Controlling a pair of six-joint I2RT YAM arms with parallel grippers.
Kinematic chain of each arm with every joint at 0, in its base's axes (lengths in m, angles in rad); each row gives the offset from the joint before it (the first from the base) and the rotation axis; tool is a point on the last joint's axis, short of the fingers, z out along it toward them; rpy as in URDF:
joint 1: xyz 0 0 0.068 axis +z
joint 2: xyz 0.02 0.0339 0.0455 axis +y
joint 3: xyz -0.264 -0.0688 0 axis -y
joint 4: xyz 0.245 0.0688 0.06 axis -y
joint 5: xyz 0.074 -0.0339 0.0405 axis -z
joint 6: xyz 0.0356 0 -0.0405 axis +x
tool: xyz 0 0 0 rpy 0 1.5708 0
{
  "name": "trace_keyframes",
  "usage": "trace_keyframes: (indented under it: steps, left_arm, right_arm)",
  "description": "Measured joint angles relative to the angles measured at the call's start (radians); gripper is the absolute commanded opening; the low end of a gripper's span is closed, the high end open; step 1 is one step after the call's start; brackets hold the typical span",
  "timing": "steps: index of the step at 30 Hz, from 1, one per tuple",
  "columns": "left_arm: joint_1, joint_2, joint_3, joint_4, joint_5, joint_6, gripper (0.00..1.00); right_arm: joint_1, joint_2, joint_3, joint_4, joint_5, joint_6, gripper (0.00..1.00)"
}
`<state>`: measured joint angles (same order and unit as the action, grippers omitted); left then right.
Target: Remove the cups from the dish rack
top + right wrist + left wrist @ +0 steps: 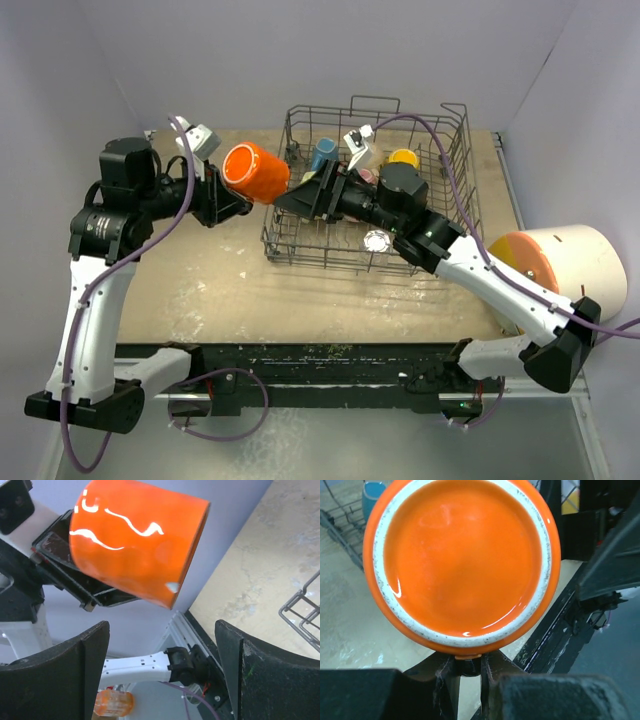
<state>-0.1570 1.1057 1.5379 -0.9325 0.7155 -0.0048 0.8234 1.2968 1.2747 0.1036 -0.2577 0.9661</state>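
Early days: one orange cup (255, 172) is out of the dish rack (300, 245), held in the air just off the rack's left end and tipped on its side. The left fingers (445, 685) are pinched nearly shut on its handle, and it is not yet set down on the counter (250, 290). Right fingers (75, 670) stand wide apart with nothing between them, over the rack's left end, beside that cup. Left to do, by my read — the blue cup (323, 153), yellow cup (404, 157), clear glass (377, 240) and a few more sit inside the rack, so most of the job remains.
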Motion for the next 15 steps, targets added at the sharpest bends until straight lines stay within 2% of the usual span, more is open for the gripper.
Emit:
trace_keyframes:
  steps: [5, 9, 12, 15]
  left_arm:
    - [0.000, -0.039, -0.009, 0.062, 0.067, -0.080, 0.00]
    - [0.000, -0.042, -0.029, 0.097, 0.118, -0.128, 0.00]
    - [0.000, -0.043, -0.061, 0.122, 0.148, -0.165, 0.00]
    - [0.000, -0.043, -0.088, 0.145, 0.179, -0.209, 0.00]
  right_arm:
    - [0.000, -0.010, -0.027, 0.087, -0.017, 0.066, 0.87]
    - [0.000, -0.005, -0.062, 0.224, -0.043, 0.129, 0.81]
    - [0.000, 0.017, -0.083, 0.357, -0.067, 0.186, 0.74]
    - [0.000, 0.049, -0.107, 0.499, -0.084, 0.244, 0.62]
